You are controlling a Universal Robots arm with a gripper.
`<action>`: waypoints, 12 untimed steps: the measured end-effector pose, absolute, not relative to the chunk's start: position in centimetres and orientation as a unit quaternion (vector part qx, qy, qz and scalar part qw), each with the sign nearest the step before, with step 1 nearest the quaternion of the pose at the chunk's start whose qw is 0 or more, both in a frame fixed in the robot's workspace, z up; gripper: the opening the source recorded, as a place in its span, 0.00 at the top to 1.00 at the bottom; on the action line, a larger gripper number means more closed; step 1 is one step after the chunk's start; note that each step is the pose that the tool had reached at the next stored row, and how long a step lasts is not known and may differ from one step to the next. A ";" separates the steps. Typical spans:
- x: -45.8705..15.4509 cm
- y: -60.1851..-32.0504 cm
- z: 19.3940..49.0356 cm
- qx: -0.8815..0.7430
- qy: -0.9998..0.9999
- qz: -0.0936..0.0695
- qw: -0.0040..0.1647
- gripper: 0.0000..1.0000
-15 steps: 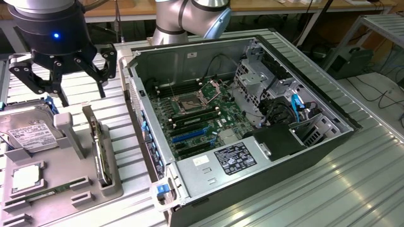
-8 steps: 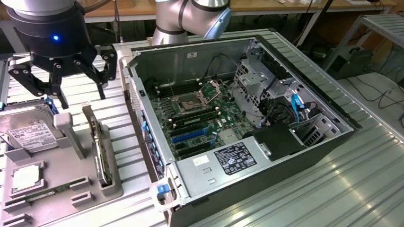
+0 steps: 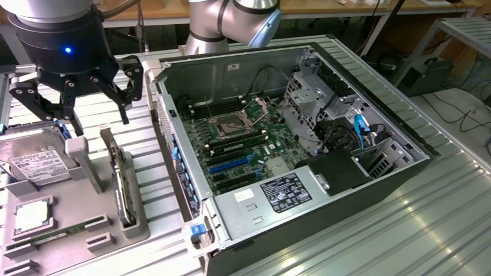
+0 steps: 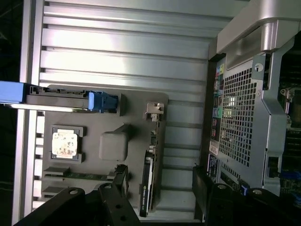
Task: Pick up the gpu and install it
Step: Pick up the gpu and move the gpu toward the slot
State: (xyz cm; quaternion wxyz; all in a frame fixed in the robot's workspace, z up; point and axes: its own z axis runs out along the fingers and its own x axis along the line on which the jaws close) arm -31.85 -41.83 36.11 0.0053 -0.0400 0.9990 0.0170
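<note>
The gpu [image 3: 123, 187] is a thin dark card standing on edge in a slot of the grey parts holder [image 3: 80, 201], to the exterior view's left of the open computer case [image 3: 230, 69]. My gripper [image 3: 84, 115] hangs open above the holder's far end, higher than the card and not touching it. In the wrist view the gpu [image 4: 147, 186] runs lengthwise between my two dark fingers [image 4: 120, 181], with its metal bracket end [image 4: 155, 110] farther out. Nothing is held. Inside the case, blue expansion slots [image 3: 230, 165] lie on the green motherboard.
The holder [image 4: 136, 101] also carries a hard drive [image 3: 31, 155], a processor [image 3: 34, 215] and a green RAM stick [image 3: 54, 234]. The case's perforated rear panel [image 4: 240, 117] stands close beside the holder. All rests on a ribbed metal table [image 3: 429, 230].
</note>
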 end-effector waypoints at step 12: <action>-31.8 -42.3 36.1 -0.040 0.999 0.017 0.005 0.34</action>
